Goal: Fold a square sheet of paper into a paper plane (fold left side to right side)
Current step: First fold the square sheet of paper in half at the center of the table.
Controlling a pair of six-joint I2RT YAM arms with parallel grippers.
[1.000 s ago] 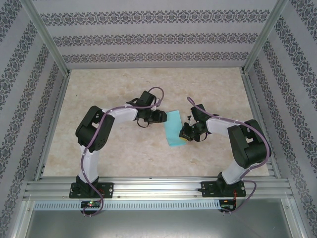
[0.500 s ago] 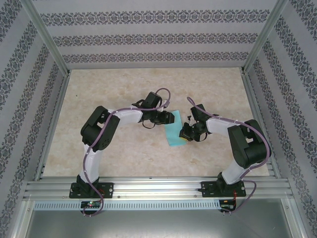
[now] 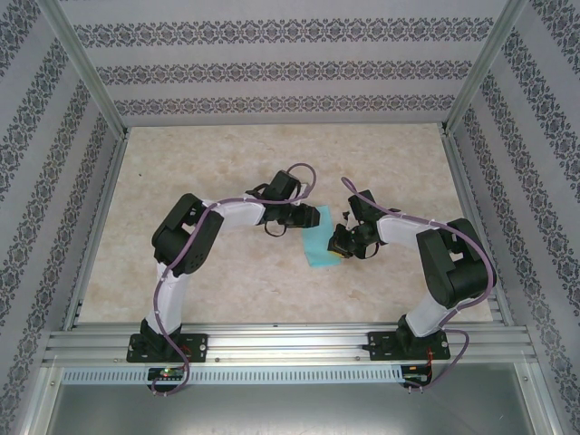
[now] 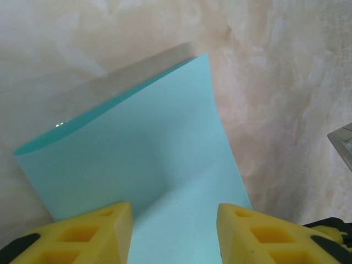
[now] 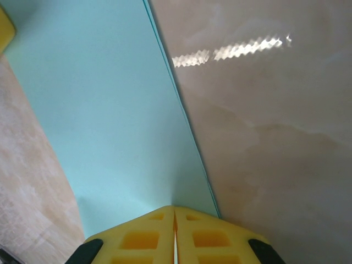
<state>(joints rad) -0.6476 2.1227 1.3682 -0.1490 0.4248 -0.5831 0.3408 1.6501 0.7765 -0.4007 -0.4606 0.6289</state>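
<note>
The square sheet of paper (image 3: 319, 243) is light turquoise and lies doubled over on the table between the two arms. In the left wrist view the paper (image 4: 154, 154) has its top layer bulging up at a soft rounded bend on the left. My left gripper (image 3: 306, 217) (image 4: 175, 212) is open and low over the sheet's upper left part, its yellow fingers (image 4: 104, 228) apart with paper under the gap. My right gripper (image 3: 341, 246) (image 5: 175, 210) is shut, tips resting on the paper (image 5: 110, 110) near its right edge. No finished paper plane is in view.
The beige marbled table (image 3: 227, 163) reaches out to metal frame posts (image 3: 86, 68) and patterned walls. A rail (image 3: 290, 344) runs along the near edge by the arm bases. A grey metal corner (image 4: 342, 144) shows at the right of the left wrist view.
My left arm has moved right, onto the paper's upper left, covering more of it. The right arm and its shut gripper have stayed put.
</note>
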